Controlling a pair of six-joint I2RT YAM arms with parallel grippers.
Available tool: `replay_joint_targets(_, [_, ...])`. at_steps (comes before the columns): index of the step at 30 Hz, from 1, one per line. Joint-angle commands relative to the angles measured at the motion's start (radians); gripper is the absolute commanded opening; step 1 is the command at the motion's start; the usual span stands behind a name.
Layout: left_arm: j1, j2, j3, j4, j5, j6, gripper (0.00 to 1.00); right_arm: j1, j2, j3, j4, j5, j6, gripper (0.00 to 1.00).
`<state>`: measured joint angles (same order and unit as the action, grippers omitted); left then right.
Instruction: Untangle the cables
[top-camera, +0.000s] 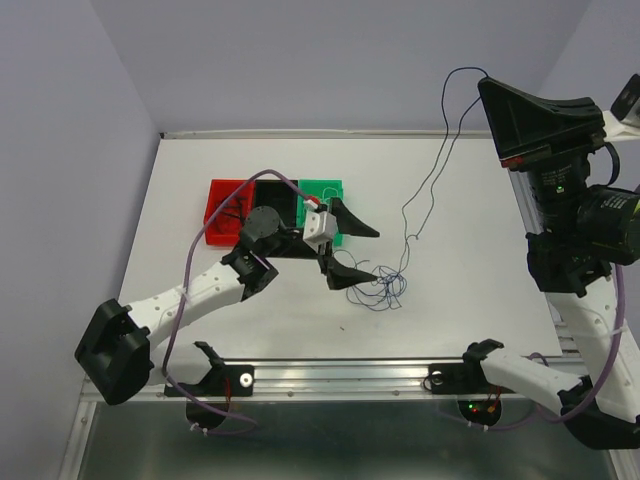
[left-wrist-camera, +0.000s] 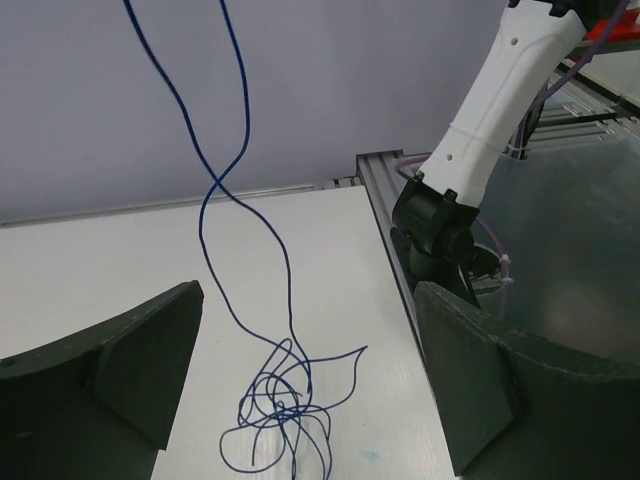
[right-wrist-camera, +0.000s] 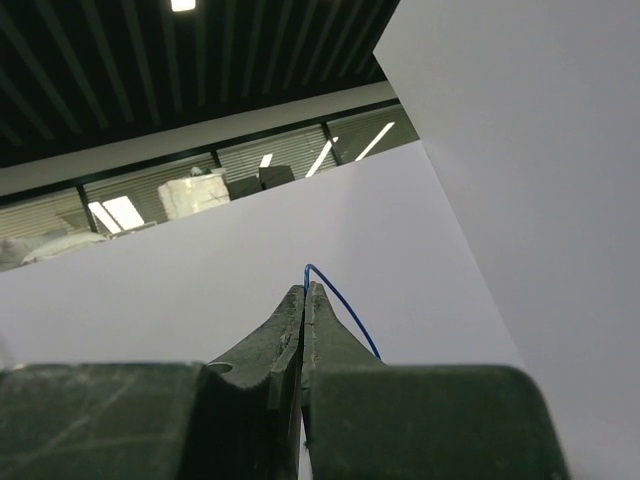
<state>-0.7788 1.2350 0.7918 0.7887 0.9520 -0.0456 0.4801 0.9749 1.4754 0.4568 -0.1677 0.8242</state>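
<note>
Jaws flung wide on the left gripper (top-camera: 372, 250), gripping nothing, hovering well above the white counter (top-camera: 200, 170) near its middle. Jaws pinched fully shut on the right gripper (right-wrist-camera: 305, 292), hoisted high at the far right, clamped on one thin strand of the cables (left-wrist-camera: 282, 404). From the right wrist, black tips pressed flat together, a tiny blue loop of wire poking out above them against the pale wall.

Down on the counter, a loose dark blue knot of loops, lying just ahead of the left gripper's spread tips, well below them, touching neither. From the left wrist, knot sitting between the two dark fingers (left-wrist-camera: 130, 370) and a little beyond, one curl flicked out to the right. Rising out of that knot, two blue strands, crossing once partway up, then running off the top of the view. From overhead, same line climbing in lazy bends from the knot up and rightward, arcing over into the right gripper's tip. Slack, not taut.

Behind the left gripper, a tray (top-camera: 215, 215) in red, black and green sections, parked toward the back left of the counter, the wrist overlapping its black middle. Right arm (left-wrist-camera: 490, 130) in the left wrist view too, white link and black joint, beyond the counter's edge.
</note>
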Motion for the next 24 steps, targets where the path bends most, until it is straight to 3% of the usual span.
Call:
replay_joint_targets(1, [-0.046,0.007,0.053,0.035,-0.114,0.035,0.99,0.008,0.018,-0.015,0.094,-0.024,0.046,0.01])
replay_joint_targets(13, [-0.188,0.152,0.218,-0.042,-0.455,0.027,0.99,0.008,0.047,-0.055,0.187,-0.047,0.107,0.01])
replay_joint_targets(19, [-0.223,0.179,0.233,-0.043,-0.461,0.041,0.99,0.008,0.048,-0.092,0.246,-0.039,0.124,0.01])
replay_joint_targets(20, [-0.229,0.188,0.239,-0.045,-0.463,0.039,0.90,0.008,0.050,-0.099,0.253,-0.038,0.134,0.01])
replay_joint_targets(22, [-0.250,0.228,0.273,-0.069,-0.475,0.070,0.86,0.008,0.059,-0.104,0.270,-0.033,0.156,0.01])
replay_joint_targets(24, [-0.270,0.274,0.297,-0.104,-0.507,0.091,0.76,0.008,0.065,-0.107,0.286,-0.032,0.168,0.01])
